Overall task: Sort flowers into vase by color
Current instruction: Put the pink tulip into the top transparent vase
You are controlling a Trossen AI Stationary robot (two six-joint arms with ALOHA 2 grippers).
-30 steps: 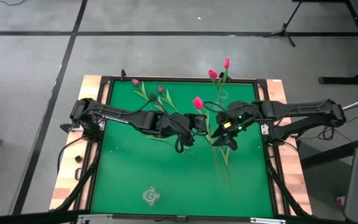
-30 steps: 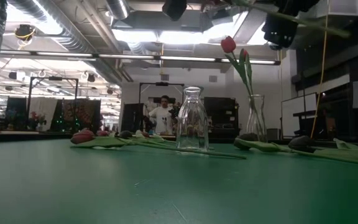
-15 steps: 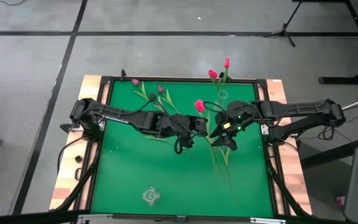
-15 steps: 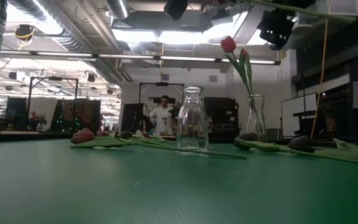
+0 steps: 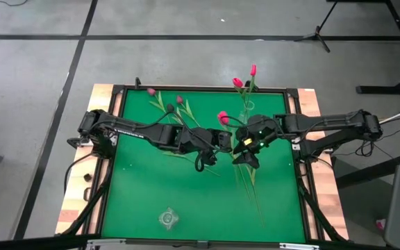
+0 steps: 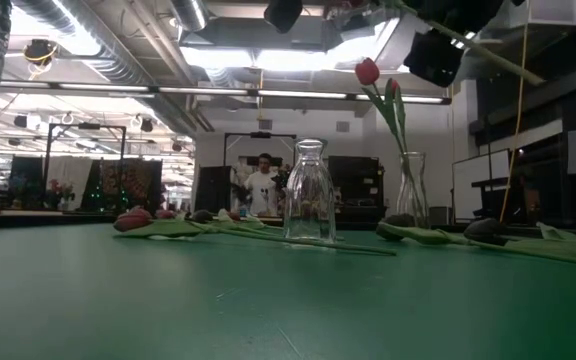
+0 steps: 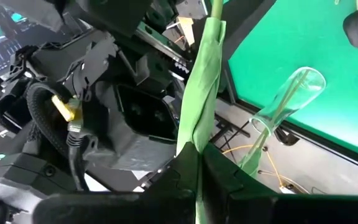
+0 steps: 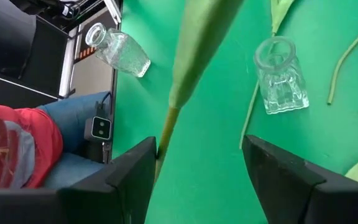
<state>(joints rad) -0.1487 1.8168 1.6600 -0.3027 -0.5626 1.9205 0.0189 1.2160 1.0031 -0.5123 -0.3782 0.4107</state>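
Note:
A pink-red tulip point(image 5: 222, 118) is held in the air over the middle of the table. My left gripper point(image 5: 221, 139) is shut on its stem below the head. My right gripper point(image 5: 242, 147) is open just to the right, and the stem and leaf point(image 8: 194, 43) run between its fingers, close to one of them. The clear vase point(image 5: 246, 105) at the far edge holds two pink-red tulips point(image 5: 238, 82). A second, bottle-shaped vase point(image 5: 167, 219) stands near the near edge. Mauve tulips point(image 5: 165, 101) lie at the far left, and other stems point(image 5: 250, 184) lie right of centre. My left gripper pinches the tulip's stem and folded leaf point(image 7: 196, 134) between its two fingers, which lie across the stem. The flower is lifted clear of the table, and its free stem end point(image 6: 528, 72) slants down to the right. Whether my right gripper's finger point(image 8: 143, 163) touches the stem, I cannot tell.
Near-black tulip heads point(image 6: 484, 228) and leaves lie on the mat at the right. A raised frame point(image 5: 294, 125) borders the green mat. A person in red and jeans point(image 8: 23, 146) sits beyond the table edge. The near right part of the mat point(image 5: 137, 187) is bare.
My right gripper has moved a little toward the table's left, closer to my left gripper and the held tulip. The tulip's free stem end has tipped from nearly level to slanting downward. My left gripper has kept its hold.

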